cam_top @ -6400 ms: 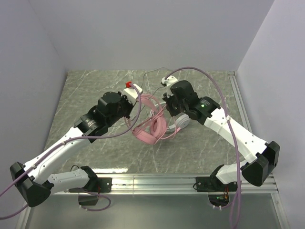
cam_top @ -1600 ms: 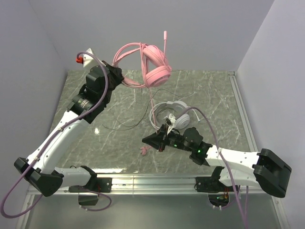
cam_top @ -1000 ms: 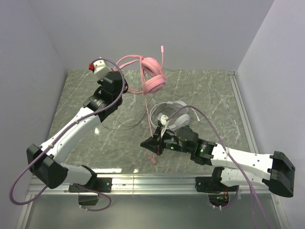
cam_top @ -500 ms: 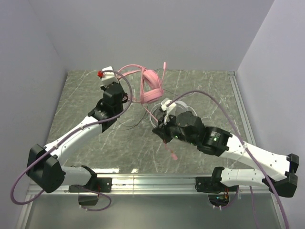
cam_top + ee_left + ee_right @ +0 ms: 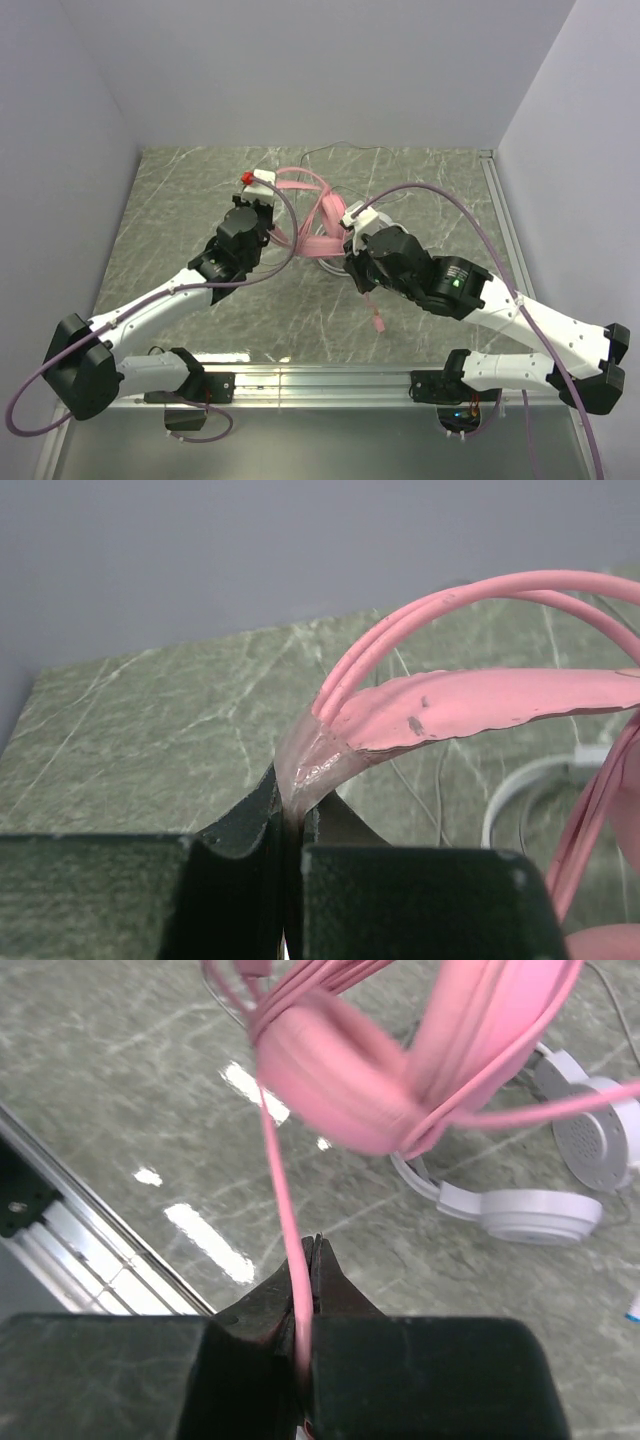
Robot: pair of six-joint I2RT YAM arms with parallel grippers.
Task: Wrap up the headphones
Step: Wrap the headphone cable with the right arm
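Plain pale walls [image 5: 320,70] on three sides, smooth and matt. Below them, a table [image 5: 180,190] of green stone pattern, veined in white, glossy enough to throw back the lights. Along the near edge, a ribbed bar of bare metal rail [image 5: 320,380].

Next, two jointed arms in white shell and black joints, the left arm [image 5: 150,305] and the right arm [image 5: 530,320], both reaching to the middle, each trailed by a looping mauve hose [image 5: 440,190].

Now the pink headphones [image 5: 318,240], hanging over the centre of the table. Two thin round rods arching above a wide, flat, slightly dented strap [image 5: 470,700], plus a fat, rounded ear cup [image 5: 330,1070], blurred in the right wrist view. Pinched at one end of that strap by the left gripper [image 5: 290,810], dark jaws closed down to a sliver on a glossy, see-through bit.

Underneath, flat on the stone, the white headphones [image 5: 520,1210]: smooth round cups, one with a dotted face. Touching the pink set or not? Cannot tell.

Smaller again, the pink cable [image 5: 285,1200], thin and taut, dropping from the cup straight into the right gripper [image 5: 308,1260], jaws fully closed on it. Last, the tiny pink plug [image 5: 380,322], dangling below that gripper.
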